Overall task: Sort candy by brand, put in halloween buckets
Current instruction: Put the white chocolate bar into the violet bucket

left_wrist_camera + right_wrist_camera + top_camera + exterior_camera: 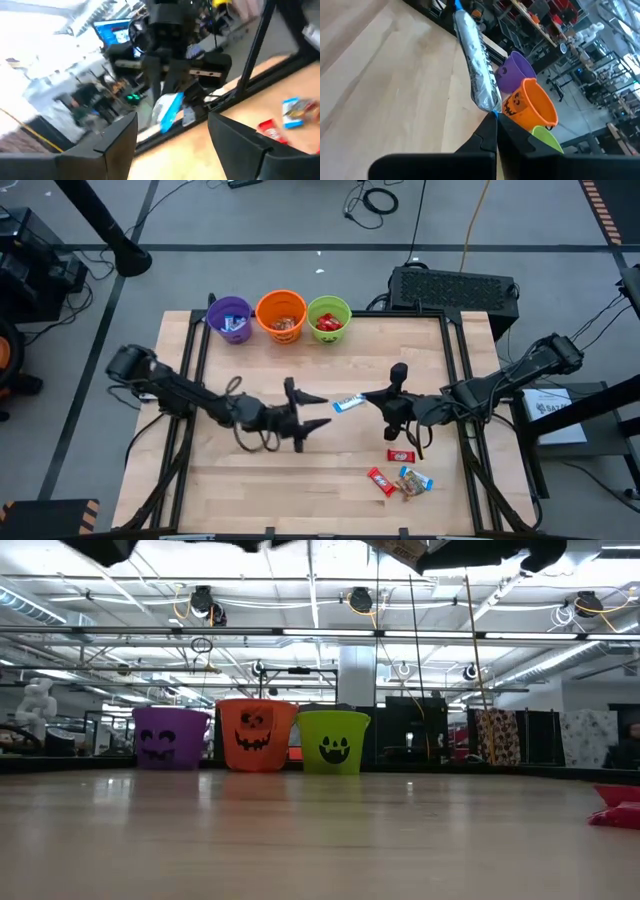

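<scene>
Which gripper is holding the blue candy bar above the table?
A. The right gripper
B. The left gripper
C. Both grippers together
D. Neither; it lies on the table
A. The right gripper is shut on one end of the blue candy bar, while the left gripper stands open beside it with nothing between its fingers.

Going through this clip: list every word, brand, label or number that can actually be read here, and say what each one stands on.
None can be read with certainty.
Blue candy held in the right gripper: print blurred.
Red candies and blue candy on the table: white lettering too small.
White box beside the table: dark lettering too small.
Purple, orange and green buckets: face prints only, no words.
</scene>
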Robot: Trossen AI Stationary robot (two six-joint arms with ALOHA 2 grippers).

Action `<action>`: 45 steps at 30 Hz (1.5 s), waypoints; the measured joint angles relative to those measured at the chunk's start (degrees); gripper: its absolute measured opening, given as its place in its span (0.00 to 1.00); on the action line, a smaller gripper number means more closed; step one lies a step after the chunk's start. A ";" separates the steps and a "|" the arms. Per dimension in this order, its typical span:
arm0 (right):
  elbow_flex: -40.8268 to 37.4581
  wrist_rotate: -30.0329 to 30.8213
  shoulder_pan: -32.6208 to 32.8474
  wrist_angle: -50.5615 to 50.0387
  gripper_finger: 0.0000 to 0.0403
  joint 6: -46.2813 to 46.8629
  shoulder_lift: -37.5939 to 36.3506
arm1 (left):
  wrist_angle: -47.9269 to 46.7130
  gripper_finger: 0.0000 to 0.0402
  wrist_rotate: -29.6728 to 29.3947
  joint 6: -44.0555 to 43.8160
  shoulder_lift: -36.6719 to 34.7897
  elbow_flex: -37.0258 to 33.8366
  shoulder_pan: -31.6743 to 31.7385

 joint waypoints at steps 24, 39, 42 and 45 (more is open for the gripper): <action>0.00 -0.03 -0.03 -4.76 0.00 7.64 0.00 | -9.20 0.42 -5.67 12.25 10.24 13.57 1.54; 0.00 -0.25 -0.03 -4.74 0.00 8.36 0.00 | -9.89 0.27 -5.77 12.21 10.23 13.57 2.08; 0.00 -0.25 -0.03 -4.74 0.00 8.99 0.00 | -9.89 0.24 -5.95 12.21 10.23 13.57 2.12; 0.00 -0.25 -0.03 -4.74 0.00 9.15 0.00 | -9.87 0.22 -5.95 12.21 10.23 13.57 2.10</action>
